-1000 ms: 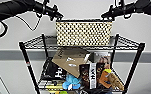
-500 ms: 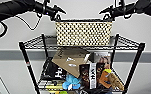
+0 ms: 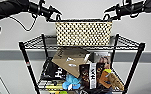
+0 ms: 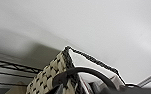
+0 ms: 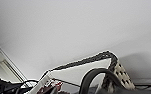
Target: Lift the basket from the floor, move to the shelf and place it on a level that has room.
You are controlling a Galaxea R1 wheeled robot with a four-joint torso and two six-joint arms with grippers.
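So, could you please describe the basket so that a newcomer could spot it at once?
Find the tall black wire shelf against the pale wall. On its highest level stands the basket, between the robot's two arms. Its cream-and-dark checkered weave and dark braided rim set it apart from the packets and cardboard below.

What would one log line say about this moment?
basket: on shelf's top level | left gripper: at left handle | right gripper: at right handle | lower tier: crowded
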